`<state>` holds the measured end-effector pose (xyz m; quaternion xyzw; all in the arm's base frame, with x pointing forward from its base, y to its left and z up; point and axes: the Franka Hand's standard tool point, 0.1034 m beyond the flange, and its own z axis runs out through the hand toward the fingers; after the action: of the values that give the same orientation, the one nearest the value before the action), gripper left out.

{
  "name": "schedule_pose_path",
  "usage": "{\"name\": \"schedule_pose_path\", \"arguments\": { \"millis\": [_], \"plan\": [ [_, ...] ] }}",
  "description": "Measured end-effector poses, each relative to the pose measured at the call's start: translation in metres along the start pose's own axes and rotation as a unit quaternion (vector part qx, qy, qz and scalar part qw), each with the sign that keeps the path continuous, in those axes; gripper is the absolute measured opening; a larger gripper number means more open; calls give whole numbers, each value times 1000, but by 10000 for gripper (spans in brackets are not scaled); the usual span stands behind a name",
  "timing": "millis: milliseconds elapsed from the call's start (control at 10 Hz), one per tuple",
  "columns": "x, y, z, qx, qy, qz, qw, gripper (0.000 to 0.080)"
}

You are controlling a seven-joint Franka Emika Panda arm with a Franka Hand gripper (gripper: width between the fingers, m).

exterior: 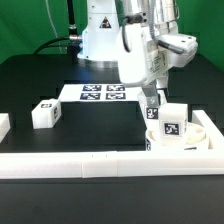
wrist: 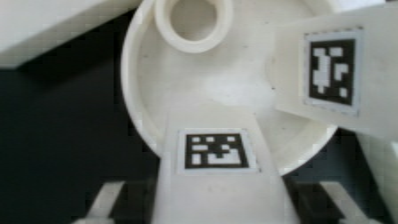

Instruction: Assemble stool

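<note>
The round white stool seat (exterior: 190, 141) lies at the exterior view's right, against the white rails. One white leg (exterior: 172, 120) with a tag stands on it. My gripper (exterior: 152, 103) reaches down over the seat's left part, shut on a second tagged leg (wrist: 217, 160), which it holds against the seat. In the wrist view the seat (wrist: 205, 90) shows an open hole (wrist: 196, 20) ahead of the held leg, and the standing leg (wrist: 333, 68) is beside it. My gripper (wrist: 217, 197) has its fingers (wrist: 118, 200) on both sides of the held leg. A third leg (exterior: 45, 113) lies loose at the left.
The marker board (exterior: 103, 93) lies behind the gripper. A long white rail (exterior: 90, 164) runs along the front and turns up the right side (exterior: 210, 128). A small white piece (exterior: 3, 123) sits at the exterior view's left edge.
</note>
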<state>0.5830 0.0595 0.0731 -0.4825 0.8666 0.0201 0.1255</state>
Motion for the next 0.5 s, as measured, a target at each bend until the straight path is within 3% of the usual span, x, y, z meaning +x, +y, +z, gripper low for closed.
{"name": "schedule_pose_path", "arguments": {
  "millis": [500],
  "plan": [
    [3,-1,-1,6,-33,207,978,337]
  ]
}}
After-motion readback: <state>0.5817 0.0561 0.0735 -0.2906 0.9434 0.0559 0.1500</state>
